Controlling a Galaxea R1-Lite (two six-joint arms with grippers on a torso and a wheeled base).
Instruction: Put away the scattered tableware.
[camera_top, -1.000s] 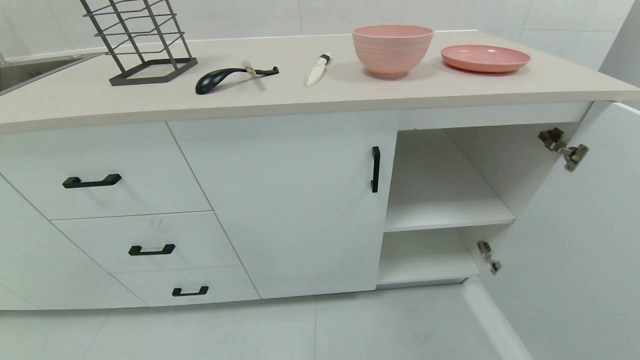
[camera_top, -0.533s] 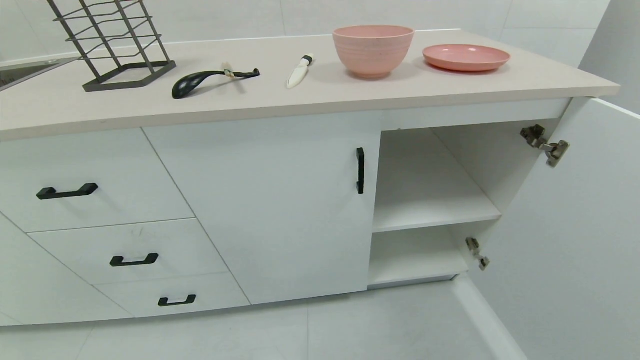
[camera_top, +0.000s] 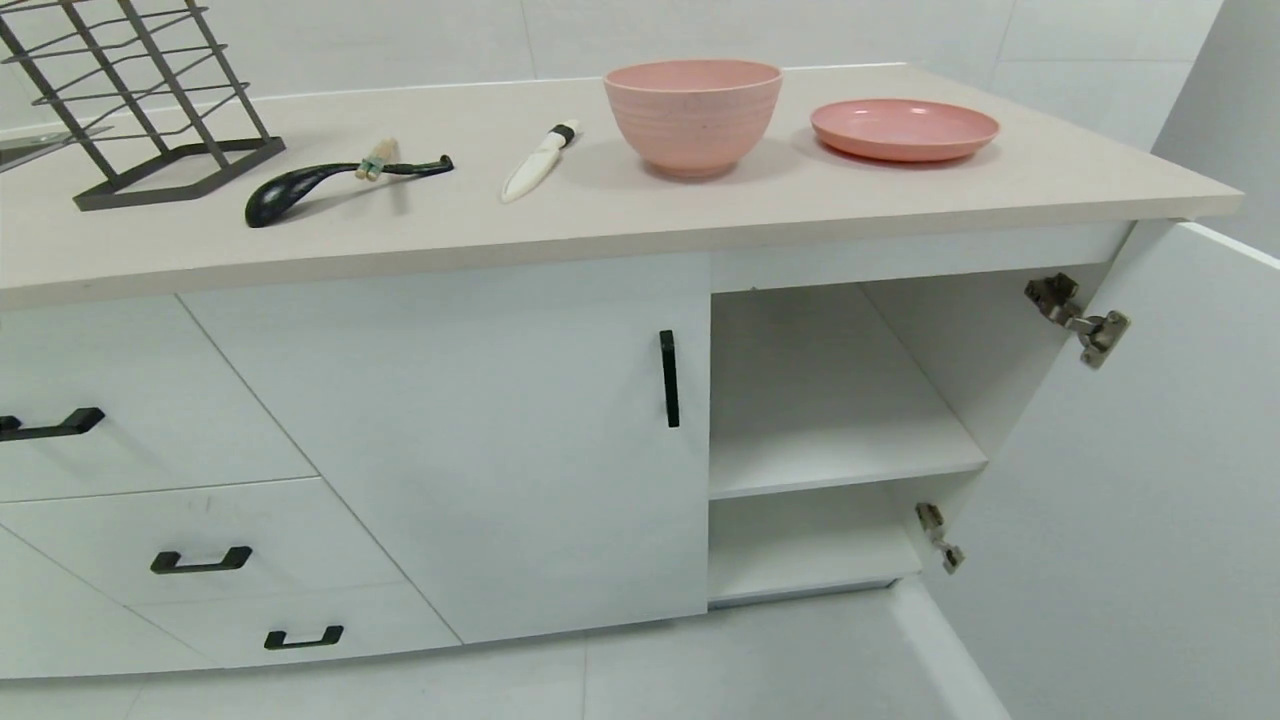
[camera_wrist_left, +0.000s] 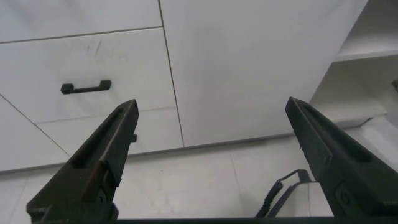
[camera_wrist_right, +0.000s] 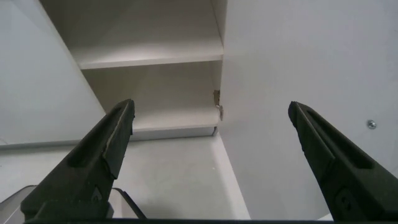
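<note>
On the beige countertop (camera_top: 900, 205) stand a pink bowl (camera_top: 692, 115) and, to its right, a pink plate (camera_top: 904, 129). A white knife with a black band (camera_top: 538, 162) lies left of the bowl. Further left a black ladle (camera_top: 310, 183) lies with a pair of chopsticks (camera_top: 377, 160) across its handle. My left gripper (camera_wrist_left: 211, 112) is open, low before the drawers (camera_wrist_left: 93, 68). My right gripper (camera_wrist_right: 211, 112) is open too, facing the open cabinet's lower shelf (camera_wrist_right: 155, 127), nothing between its fingers.
A dark wire rack (camera_top: 130, 100) stands at the counter's far left. The right cabinet door (camera_top: 1150, 480) swings wide open, showing two bare shelves (camera_top: 830, 450). The left door with a black handle (camera_top: 668, 378) is shut. Drawers with black handles (camera_top: 200, 560) lie to the left.
The whole head view has shifted: the counter and cabinet now sit further left and slightly lower, so the camera moved. The tableware keeps its places on the counter.
</note>
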